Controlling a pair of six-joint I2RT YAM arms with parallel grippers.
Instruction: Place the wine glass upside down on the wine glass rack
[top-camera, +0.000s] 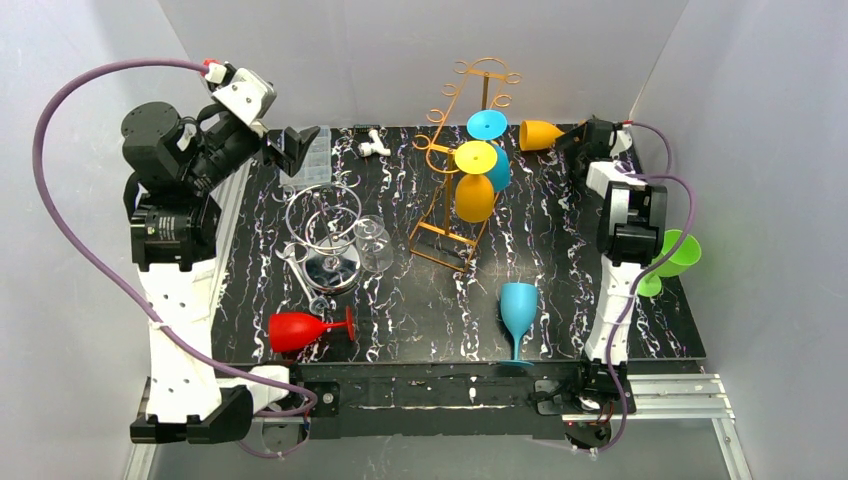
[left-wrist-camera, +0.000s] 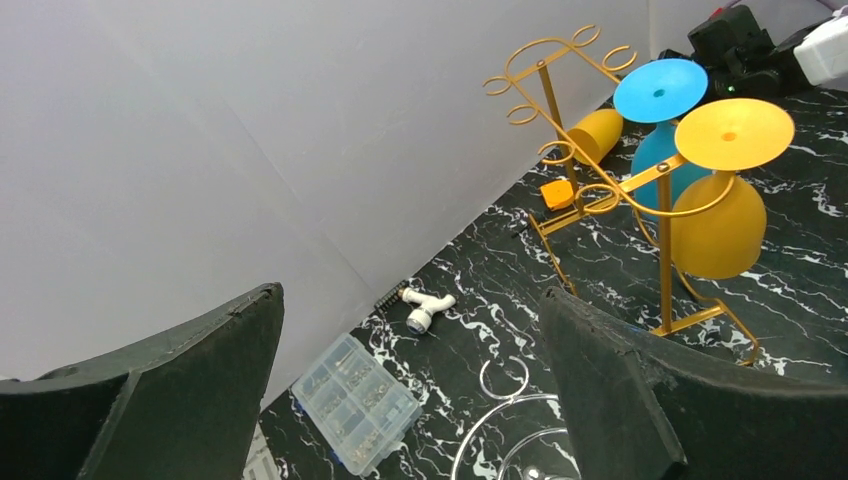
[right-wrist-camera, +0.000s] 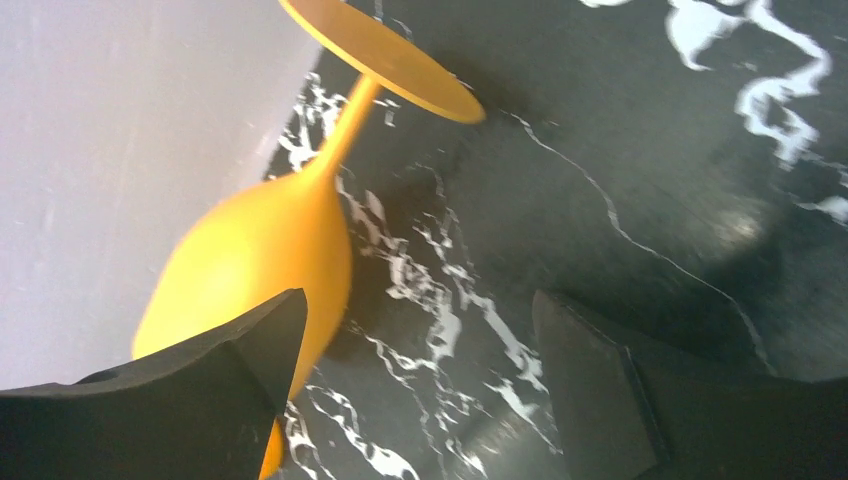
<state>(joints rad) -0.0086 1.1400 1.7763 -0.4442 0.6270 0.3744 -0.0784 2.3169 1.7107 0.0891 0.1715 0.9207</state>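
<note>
An orange wine glass lies on its side at the back right of the table. My right gripper stands open just to its right. In the right wrist view the glass's bowl sits against the outer side of the left finger, and mostly tabletop shows between the jaws. The gold wire wine glass rack stands at the back middle, with a blue glass and a yellow glass hanging upside down on it. My left gripper hovers open and empty at the back left.
A silver wire stand with a clear glass is at the left middle. A red glass lies near the front left, and a teal glass near the front. A green glass lies at the right edge. A plastic parts box and a white fitting lie at the back left.
</note>
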